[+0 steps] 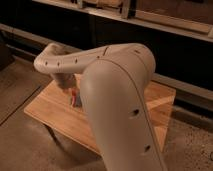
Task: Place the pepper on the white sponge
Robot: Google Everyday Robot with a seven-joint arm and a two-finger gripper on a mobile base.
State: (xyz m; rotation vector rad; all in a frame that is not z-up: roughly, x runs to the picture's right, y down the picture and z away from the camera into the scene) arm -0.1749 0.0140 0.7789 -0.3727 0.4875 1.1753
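Note:
My arm (100, 60) sweeps across the view and hides much of the wooden table (50, 112). The gripper (69, 88) hangs down over the table's middle, in view just left of the arm's big near link. Right below it a small red piece (74, 93), which may be the pepper, shows against a grey-blue block (77, 101) standing on the table. I cannot tell whether the gripper touches them. No white sponge shows; the arm covers the spot to the right of the block.
The table has a bare left part and a right end (160, 100) showing past the arm. A dark shelf unit (150, 35) runs along the wall behind. Concrete floor (20, 145) surrounds the table.

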